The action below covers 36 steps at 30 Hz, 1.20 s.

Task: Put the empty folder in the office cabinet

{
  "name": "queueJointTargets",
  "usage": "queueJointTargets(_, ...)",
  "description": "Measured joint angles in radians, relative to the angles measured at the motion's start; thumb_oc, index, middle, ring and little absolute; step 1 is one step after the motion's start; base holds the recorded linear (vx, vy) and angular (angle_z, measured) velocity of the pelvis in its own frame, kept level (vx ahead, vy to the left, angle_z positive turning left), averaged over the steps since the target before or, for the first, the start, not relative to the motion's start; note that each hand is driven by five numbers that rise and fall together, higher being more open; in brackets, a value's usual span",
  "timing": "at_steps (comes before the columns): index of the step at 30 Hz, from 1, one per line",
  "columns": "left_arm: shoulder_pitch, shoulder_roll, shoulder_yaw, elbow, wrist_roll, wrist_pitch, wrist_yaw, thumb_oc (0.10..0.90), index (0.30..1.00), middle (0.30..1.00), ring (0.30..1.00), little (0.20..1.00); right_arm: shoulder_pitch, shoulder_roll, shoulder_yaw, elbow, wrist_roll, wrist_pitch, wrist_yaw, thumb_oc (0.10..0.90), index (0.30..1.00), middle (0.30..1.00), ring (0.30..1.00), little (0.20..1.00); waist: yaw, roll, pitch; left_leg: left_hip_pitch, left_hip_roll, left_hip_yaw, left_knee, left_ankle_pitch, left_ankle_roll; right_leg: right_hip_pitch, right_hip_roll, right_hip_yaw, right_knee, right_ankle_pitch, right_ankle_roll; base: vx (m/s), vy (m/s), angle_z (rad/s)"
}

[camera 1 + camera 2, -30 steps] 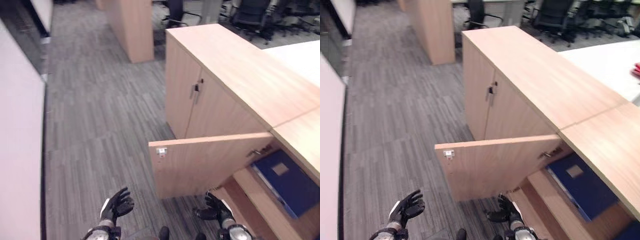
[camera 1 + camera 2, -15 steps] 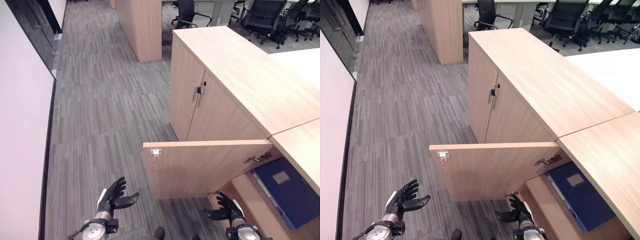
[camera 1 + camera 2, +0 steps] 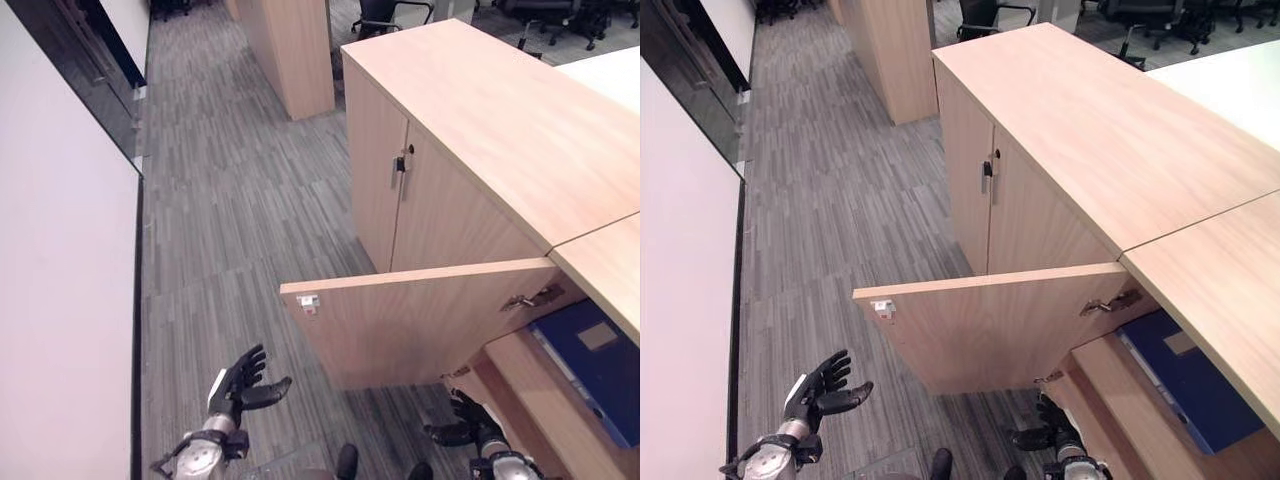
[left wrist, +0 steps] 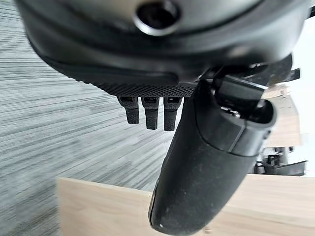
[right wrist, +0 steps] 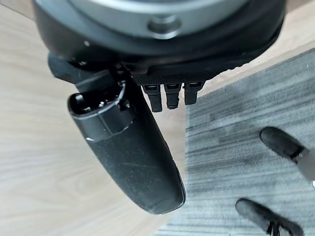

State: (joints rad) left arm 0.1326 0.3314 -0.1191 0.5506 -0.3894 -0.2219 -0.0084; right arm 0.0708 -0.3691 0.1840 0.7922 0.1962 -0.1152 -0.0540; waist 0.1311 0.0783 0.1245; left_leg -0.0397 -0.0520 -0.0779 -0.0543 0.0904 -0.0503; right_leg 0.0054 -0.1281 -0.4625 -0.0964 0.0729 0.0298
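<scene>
In the left eye view the whole scene sat differently than 0.5 s earlier, so the camera had moved; against the open cabinet door (image 3: 420, 320) the hands had hardly shifted. The left hand (image 3: 238, 382) hung out over the carpet (image 3: 230, 220) beyond the door's free edge, fingers spread and empty, and the right hand (image 3: 468, 426) was low beside the door's hinged end, fingers loosely extended and holding nothing. The blue folder (image 3: 590, 360) lay on the shelf behind the door, so the placing looked done, with probably only the door left to shut. In the right eye view the folder (image 3: 1190, 385) ran under the cabinet top (image 3: 1110, 130), its far end cut off. In the left wrist view the thumb and straight fingers (image 4: 150, 110) showed above a pale wooden panel, perhaps the door. In the right wrist view the relaxed fingers (image 5: 170, 96) hung over wood, which I could not tell for shelf or door.
</scene>
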Motion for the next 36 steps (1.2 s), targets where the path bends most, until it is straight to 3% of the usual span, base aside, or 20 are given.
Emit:
queueJointTargets(1,-0.001,0.001,0.002,-0.001,0.0,-0.001,-0.002,0.8,0.9,0.9,0.9,0.9,-0.003,-0.011,-0.001,-0.001,0.0,0.001,0.0,0.8,0.9,0.9,0.9,0.9,-0.007,-0.016,0.008,-0.006,-0.005,-0.003,0.024,-0.023,-0.023,-0.008,-0.016,0.012,0.0,0.011,-0.026,-0.12,0.108,-0.34)
queueJointTargets(2,-0.001,0.002,0.002,-0.001,0.0,-0.001,-0.003,0.8,0.9,0.9,0.9,0.9,-0.011,-0.014,-0.005,-0.002,0.0,0.001,-0.001,0.8,0.9,0.9,0.9,0.9,-0.017,-0.024,0.009,-0.01,-0.001,0.002,0.062,-0.058,-0.019,-0.011,-0.027,0.02,0.0,0.016,-0.033,-0.13,0.169,-0.3)
queueJointTargets(4,-0.003,0.001,-0.003,-0.005,0.0,-0.003,-0.007,0.8,0.9,0.9,0.9,0.9,-0.007,-0.02,-0.021,-0.009,0.002,-0.004,-0.002,0.8,0.9,0.9,0.9,0.9,-0.053,-0.032,0.008,0.01,0.057,0.024,0.112,-0.09,-0.044,-0.009,-0.049,0.03,0.011,0.025,-0.019,-0.08,0.141,-0.13)
queueJointTargets(5,-0.006,0.0,-0.006,-0.005,0.0,-0.003,-0.008,0.8,0.9,0.9,0.9,0.9,-0.003,-0.022,-0.033,-0.008,0.003,-0.003,-0.001,0.8,0.9,0.9,0.9,0.9,-0.072,-0.023,0.007,0.029,0.09,0.031,0.117,-0.101,-0.057,-0.009,-0.052,0.032,0.012,0.036,-0.009,-0.09,0.168,-0.13)
queueJointTargets(6,-0.009,-0.004,-0.007,-0.006,0.001,-0.004,-0.011,0.8,0.9,0.9,0.9,0.9,-0.006,-0.033,-0.048,-0.007,0.005,-0.004,-0.004,0.8,0.9,0.9,0.9,0.9,-0.093,0.013,-0.002,0.074,0.113,0.011,0.053,-0.1,-0.065,-0.01,-0.041,0.04,0.011,0.048,0.025,-0.09,0.174,-0.11)
queueJointTargets(8,-0.039,-0.002,-0.005,-0.004,0.002,-0.003,-0.009,0.8,0.9,0.9,0.9,0.9,0.01,-0.021,-0.073,-0.004,0.014,0.008,-0.007,0.8,0.9,0.9,0.9,0.9,-0.132,0.011,-0.001,0.105,0.094,0.021,-0.01,-0.101,-0.037,-0.009,-0.066,0.043,0.01,0.071,0.048,-0.09,0.156,0.01)
queueJointTargets(11,-0.075,0.002,-0.005,-0.008,0.003,-0.003,-0.007,0.8,0.9,0.9,0.9,0.9,0.029,0.014,-0.08,-0.002,0.028,0.014,-0.008,0.8,0.9,0.9,0.9,0.9,-0.132,-0.011,-0.002,0.13,0.053,0.027,-0.026,-0.093,-0.003,-0.002,-0.107,0.058,0.009,0.089,0.07,-0.16,0.27,-0.05)
queueJointTargets(17,-0.053,0.008,-0.005,-0.014,0.009,-0.003,-0.01,0.8,0.9,0.9,0.9,0.9,0.037,0.071,-0.079,-0.003,0.044,0.018,0.008,0.8,0.9,0.9,0.9,0.9,-0.132,-0.007,-0.004,0.16,0.027,0.071,-0.026,-0.096,0.025,0.004,-0.128,0.1,0.01,0.112,0.087,-0.15,0.19,-0.2)
queueJointTargets(20,-0.04,0.009,-0.006,-0.014,0.014,-0.001,-0.029,0.8,0.9,0.9,0.9,0.9,0.039,0.09,-0.082,-0.005,0.046,0.02,0.009,0.8,0.9,0.9,0.9,0.9,-0.135,-0.025,-0.001,0.165,0.021,0.08,-0.031,-0.091,0.035,-0.002,-0.135,0.114,0.019,0.119,0.087,-0.18,0.104,-0.09)
queueJointTargets(24,-0.04,0.037,-0.015,-0.013,0.053,0.004,-0.026,0.8,0.9,0.9,0.9,0.9,0.032,0.106,-0.08,-0.007,0.063,0.025,0.009,0.8,0.9,0.9,0.9,0.9,-0.155,-0.078,-0.001,0.155,0.001,0.106,-0.026,-0.075,0.059,-0.038,-0.148,0.158,0.06,0.107,0.105,-0.2,0.063,-0.14)
queueJointTargets(25,-0.044,0.043,-0.015,-0.013,0.052,0.005,-0.025,0.8,0.9,0.9,0.9,0.9,0.029,0.11,-0.078,-0.006,0.064,0.024,0.007,0.8,0.9,0.9,0.9,0.9,-0.15,-0.081,-0.001,0.15,0.013,0.116,-0.028,-0.07,0.072,-0.039,-0.143,0.16,0.053,0.09,0.119,-0.13,0.007,-0.21)
queueJointTargets(27,-0.048,0.043,-0.014,-0.015,0.052,0.004,-0.025,0.8,0.9,0.9,0.9,0.9,0.021,0.113,-0.078,-0.002,0.084,0.026,0.008,0.8,0.9,0.9,0.9,0.9,-0.134,-0.05,0.004,0.14,0.068,0.126,-0.031,-0.076,0.073,-0.078,-0.109,0.149,0.169,0.035,0.117,-0.08,-0.035,-0.28)
queueJointTargets(28,-0.047,0.046,-0.014,-0.015,0.052,0.004,-0.025,0.8,0.9,0.9,0.9,0.9,0.024,0.116,-0.077,-0.002,0.084,0.026,0.011,0.8,0.9,0.9,0.9,0.9,-0.129,-0.048,0.001,0.136,0.079,0.131,-0.03,-0.074,0.072,-0.078,-0.093,0.142,0.206,0.019,0.12,-0.05,-0.06,-0.29)
queueJointTargets(29,-0.045,0.049,-0.008,-0.016,0.05,0.004,-0.022,0.8,0.9,0.9,0.9,0.9,0.027,0.126,-0.074,-0.002,0.085,0.025,0.013,0.8,0.9,0.9,0.9,0.9,-0.108,-0.046,-0.007,0.129,0.107,0.148,-0.026,-0.068,0.06,-0.071,-0.071,0.126,0.307,-0.094,0.105,0.01,-0.111,-0.31)
queueJointTargets(30,-0.041,0.053,-0.003,-0.017,0.049,0.003,-0.021,0.8,0.9,0.9,0.9,0.9,0.026,0.133,-0.073,-0.002,0.085,0.025,0.013,0.8,0.9,0.9,0.9,0.9,-0.091,-0.066,-0.016,0.126,0.102,0.153,-0.026,-0.055,0.039,-0.054,-0.059,0.13,0.27,-0.109,0.093,0.04,-0.13,-0.32)
queueJointTargets(31,-0.035,0.047,-0.004,-0.009,0.049,0.01,-0.019,0.8,0.9,0.9,0.9,0.9,0.006,0.127,-0.071,0.0,0.088,0.024,0.012,0.8,0.9,0.9,0.9,0.9,-0.099,-0.05,-0.012,0.121,0.121,0.156,-0.026,-0.047,0.027,-0.024,-0.029,0.14,0.19,-0.074,0.047,0.06,-0.132,-0.26)
queueJointTargets(32,-0.023,0.044,-0.005,-0.01,0.05,0.011,-0.025,0.8,0.9,0.9,0.9,0.9,0.003,0.123,-0.073,-0.002,0.093,0.023,0.01,0.8,0.9,0.9,0.9,0.9,-0.1,-0.041,-0.015,0.123,0.123,0.157,-0.026,-0.047,0.026,-0.003,-0.013,0.143,0.145,-0.052,0.037,0.03,-0.064,-0.17)
queueJointTargets(36,-0.018,0.032,-0.005,-0.026,0.049,0.012,-0.026,0.8,0.9,0.9,0.9,0.9,0.007,0.107,-0.066,-0.002,0.101,0.022,0.01,0.8,0.9,0.9,0.9,0.9,-0.1,-0.015,-0.024,0.14,0.14,0.161,-0.026,-0.046,0.01,0.073,0.028,0.143,0.004,0.009,0.036,0.04,-0.076,-0.08)
